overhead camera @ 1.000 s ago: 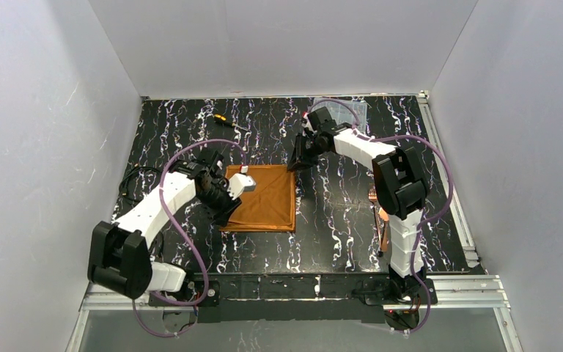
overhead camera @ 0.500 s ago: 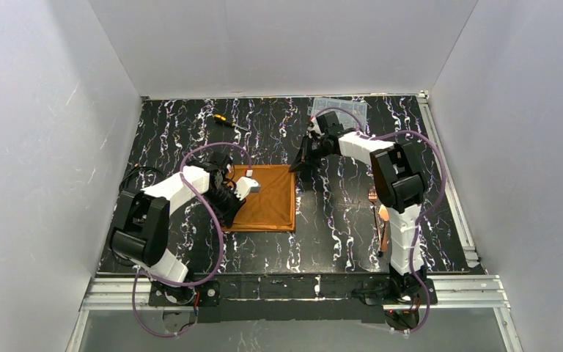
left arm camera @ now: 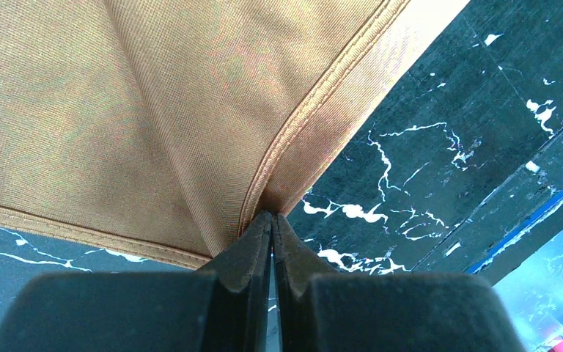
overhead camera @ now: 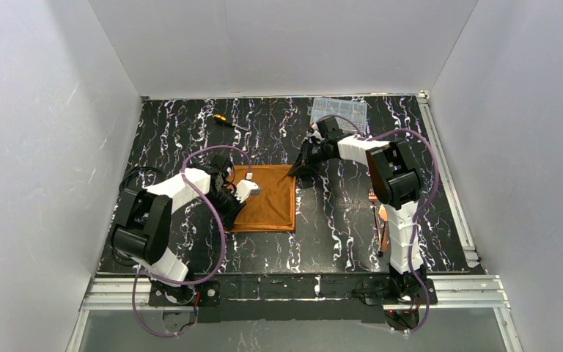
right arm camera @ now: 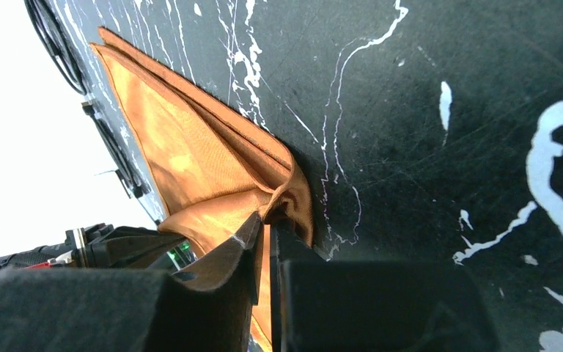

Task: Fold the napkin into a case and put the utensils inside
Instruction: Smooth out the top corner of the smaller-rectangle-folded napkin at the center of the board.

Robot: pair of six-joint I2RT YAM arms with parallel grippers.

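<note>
You've got the napkin [overhead camera: 271, 202] pinched at two corners: L gripper [left arm camera: 271, 218] left side, R gripper [right arm camera: 264, 224] far-right; cloth lies nearward between them.

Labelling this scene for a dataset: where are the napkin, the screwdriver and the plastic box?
napkin [overhead camera: 270, 199]: top view, bare middle of the cloth.
screwdriver [overhead camera: 221, 119]: top view, handle.
plastic box [overhead camera: 339, 108]: top view, middle of its top.

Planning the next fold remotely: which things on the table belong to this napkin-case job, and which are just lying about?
Job: napkin, pinched by left end effector and right end effector; utensils.
Lying about: screwdriver; clear compartment box.
</note>
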